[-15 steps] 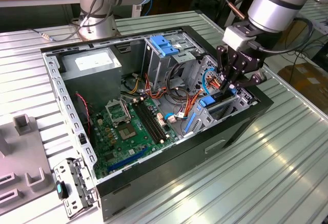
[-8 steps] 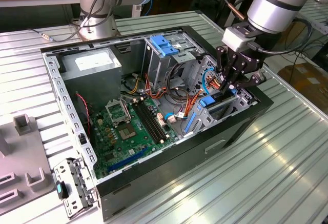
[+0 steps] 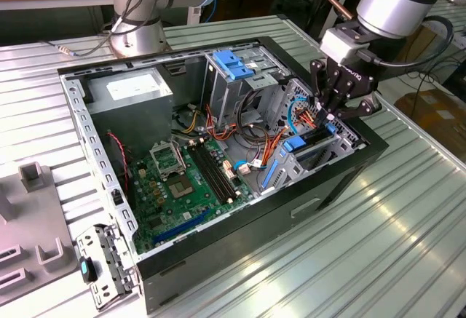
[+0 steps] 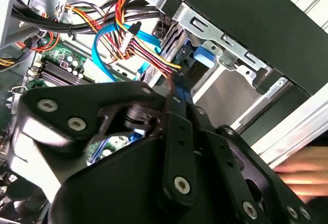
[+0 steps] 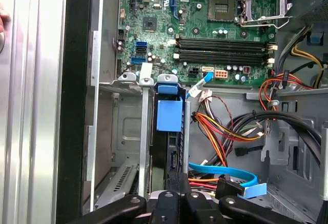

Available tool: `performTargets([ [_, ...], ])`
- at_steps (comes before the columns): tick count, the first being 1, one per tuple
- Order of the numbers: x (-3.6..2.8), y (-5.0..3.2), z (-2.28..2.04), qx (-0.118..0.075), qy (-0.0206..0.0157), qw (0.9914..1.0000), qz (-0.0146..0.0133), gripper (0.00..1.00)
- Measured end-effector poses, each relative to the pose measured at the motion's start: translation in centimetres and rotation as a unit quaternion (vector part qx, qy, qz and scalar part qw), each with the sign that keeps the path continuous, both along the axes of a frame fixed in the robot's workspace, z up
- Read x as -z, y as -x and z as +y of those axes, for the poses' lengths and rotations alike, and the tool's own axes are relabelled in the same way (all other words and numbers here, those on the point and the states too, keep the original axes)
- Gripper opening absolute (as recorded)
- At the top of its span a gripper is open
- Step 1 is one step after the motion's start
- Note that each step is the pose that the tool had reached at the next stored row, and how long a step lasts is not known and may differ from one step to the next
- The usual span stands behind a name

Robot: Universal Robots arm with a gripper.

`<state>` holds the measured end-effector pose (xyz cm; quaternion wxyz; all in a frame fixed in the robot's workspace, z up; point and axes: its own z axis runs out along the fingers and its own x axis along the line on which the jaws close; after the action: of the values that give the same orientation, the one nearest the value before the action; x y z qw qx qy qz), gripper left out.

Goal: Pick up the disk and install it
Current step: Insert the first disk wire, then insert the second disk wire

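1. I had the gripper (image 3: 331, 114) down at the drive cage (image 3: 320, 147) in the corner of the open PC case (image 3: 240, 209) on the exterior view's right, with the case sitting on the ribbed desk (image 3: 393, 245).
2. The disk (image 5: 169, 147) sat edge-on in a slot of the cage, its blue carrier rail (image 5: 169, 114) facing the motherboard (image 5: 215, 24). It looked mostly seated, but I couldn't confirm it was fully home.
3. In the first wrist view the gripper (image 5: 173, 196) fingers were drawn in close at the near edge of the disk. I read that as clenched on the disk's end or pressing it; whether the pads truly clamped it was hidden by the linkage.
4. Risks as I judged them:
   - The blue data cable (image 5: 225, 175) and the red-yellow-black power wires (image 5: 225, 126) lay just beside the slot. A sideways drift could have snagged them or pinched them against the cage.
   - If the disk sat slightly tilted in the cage's guides, pushing harder could have jammed it or bent the rail.
   - Letting go before the rail latched could have left it loose in the slot.
5. A person's hand (image 4: 305, 175) showed at the frame edge in the second wrist view, near the case's outer wall — close enough to the arm to worry me.
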<state>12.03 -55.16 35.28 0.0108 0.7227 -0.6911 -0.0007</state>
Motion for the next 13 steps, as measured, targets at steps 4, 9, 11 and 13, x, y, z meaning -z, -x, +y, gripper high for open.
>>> performTargets([
  [4,0.0,0.0,0.0,0.0,0.0,1.0,0.0,0.11],
  [9,-0.02,0.02,0.0,0.0,0.0,1.0,0.0,0.11],
  [11,-0.03,0.06,0.0,0.0,0.0,1.0,0.0,0.11],
  [13,-0.02,0.15,0.0,0.0,0.0,1.0,0.0,0.11],
])
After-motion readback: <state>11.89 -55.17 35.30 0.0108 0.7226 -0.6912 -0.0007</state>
